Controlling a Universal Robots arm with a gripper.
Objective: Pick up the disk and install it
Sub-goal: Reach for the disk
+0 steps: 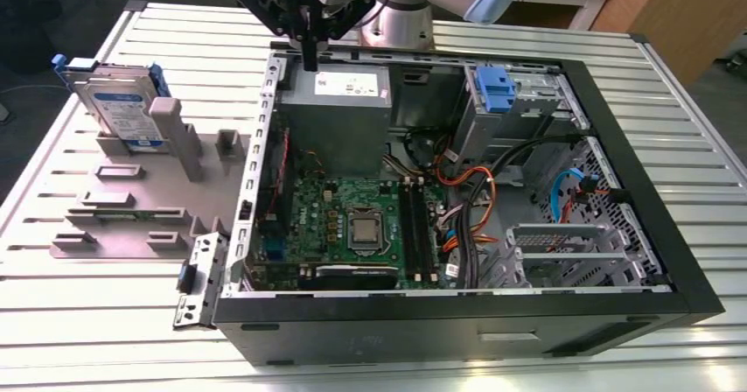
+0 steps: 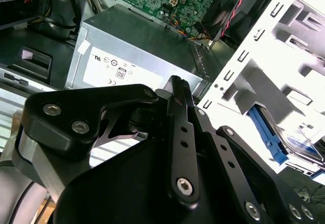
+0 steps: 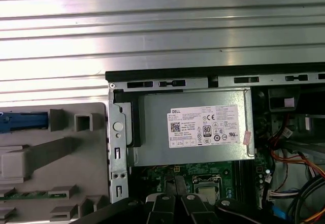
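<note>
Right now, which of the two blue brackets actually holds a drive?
The disk standing in the grey holder outside the case, on the exterior view's left; the blue clip inside the case is bare.

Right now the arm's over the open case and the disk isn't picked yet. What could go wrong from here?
1. The gripper hangs over the power supply, close to the case wall. A sideways move toward the disk may clip that wall.
2. The disk stands on edge in the grey holder beside a post. An off-centre grasp might tip it or hit the post.
3. Loose cables lie near the blue clip and its bay. They could snag.
</note>
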